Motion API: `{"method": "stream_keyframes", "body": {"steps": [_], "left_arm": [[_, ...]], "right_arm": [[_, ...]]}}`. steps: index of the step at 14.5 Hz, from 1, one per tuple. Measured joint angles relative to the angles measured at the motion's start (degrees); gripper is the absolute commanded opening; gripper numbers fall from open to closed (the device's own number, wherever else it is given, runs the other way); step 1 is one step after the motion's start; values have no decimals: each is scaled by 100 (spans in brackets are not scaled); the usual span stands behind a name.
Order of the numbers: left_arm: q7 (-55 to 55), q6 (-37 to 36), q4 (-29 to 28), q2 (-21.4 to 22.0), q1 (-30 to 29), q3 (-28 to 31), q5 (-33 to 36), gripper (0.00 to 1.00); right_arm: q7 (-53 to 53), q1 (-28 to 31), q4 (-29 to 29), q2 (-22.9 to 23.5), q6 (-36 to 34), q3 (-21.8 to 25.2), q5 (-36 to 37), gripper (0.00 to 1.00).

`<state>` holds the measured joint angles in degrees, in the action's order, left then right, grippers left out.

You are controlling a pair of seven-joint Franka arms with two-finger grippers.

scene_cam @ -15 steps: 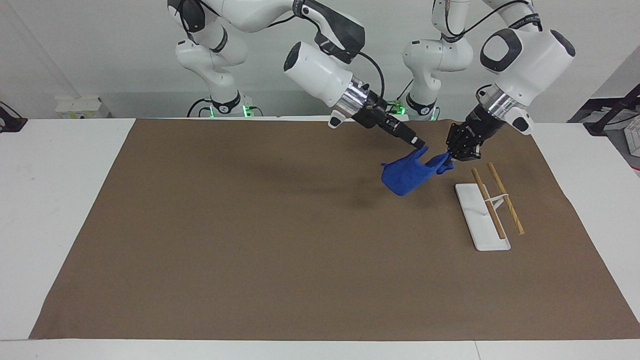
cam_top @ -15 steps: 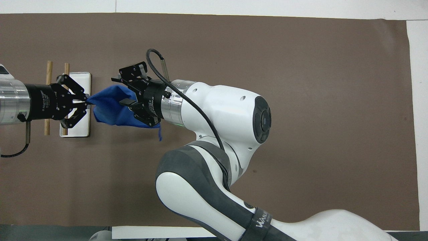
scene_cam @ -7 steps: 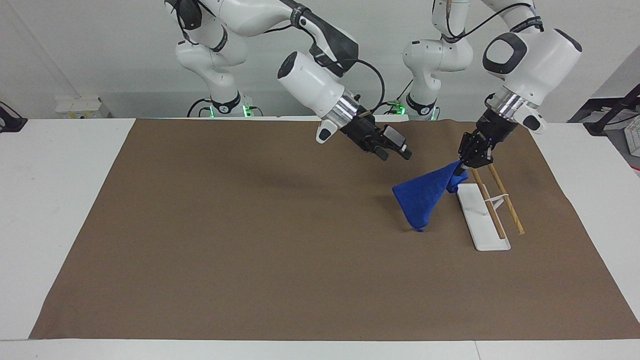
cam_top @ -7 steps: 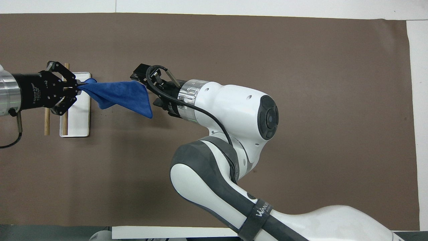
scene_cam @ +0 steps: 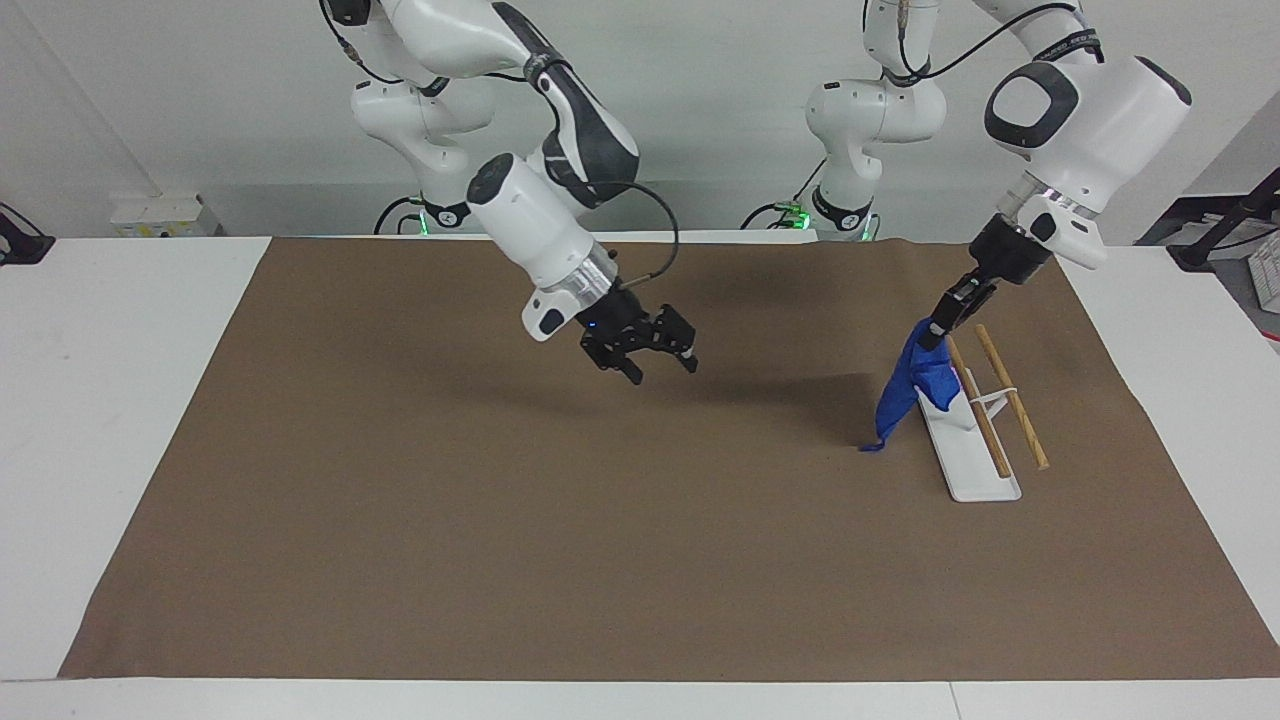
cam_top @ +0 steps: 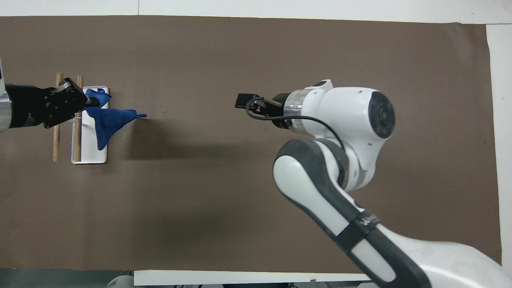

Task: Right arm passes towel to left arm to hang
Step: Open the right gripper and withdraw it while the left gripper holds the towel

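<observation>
The royal-blue towel [scene_cam: 910,385] hangs from my left gripper [scene_cam: 938,330], which is shut on its top corner over the white rack base. The towel's lower tip with its string loop [scene_cam: 870,446] reaches the brown mat. In the overhead view the towel [cam_top: 106,122] drapes across the rack base beside my left gripper [cam_top: 86,103]. The rack [scene_cam: 965,430] has a white base and two wooden rods [scene_cam: 1010,395]. My right gripper [scene_cam: 645,358] is open and empty over the middle of the mat, well apart from the towel; it also shows in the overhead view [cam_top: 242,101].
A brown mat [scene_cam: 500,520] covers most of the white table [scene_cam: 110,400]. The rack [cam_top: 90,156] stands toward the left arm's end of the table.
My right gripper has let go of the towel and drawn back toward the middle of the mat. My left gripper still holds the towel over the rack, and the towel now hangs straight down.
</observation>
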<state>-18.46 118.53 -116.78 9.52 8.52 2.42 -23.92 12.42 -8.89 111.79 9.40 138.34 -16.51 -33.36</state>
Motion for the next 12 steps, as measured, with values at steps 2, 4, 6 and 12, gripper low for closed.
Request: {"method": "stream_keyframes", "body": {"steps": [2, 4, 6, 12], "left_arm": [[345, -287, 274, -97, -25, 3, 271, 0], [461, -352, 394, -169, -28, 3, 326, 0], [486, -352, 448, -219, -55, 3, 330, 0], [508, -92, 451, -296, -287, 15, 338, 0]], "right_arm": [[-679, 36, -36, -206, -1113, 782, 586, 100], [-949, 61, -183, -354, -2208, 1495, 1423, 100], [-990, 84, -336, -439, -2849, 1955, 2177, 100], [-1010, 75, -820, -888, -3857, 2775, 2840, 100]]}}
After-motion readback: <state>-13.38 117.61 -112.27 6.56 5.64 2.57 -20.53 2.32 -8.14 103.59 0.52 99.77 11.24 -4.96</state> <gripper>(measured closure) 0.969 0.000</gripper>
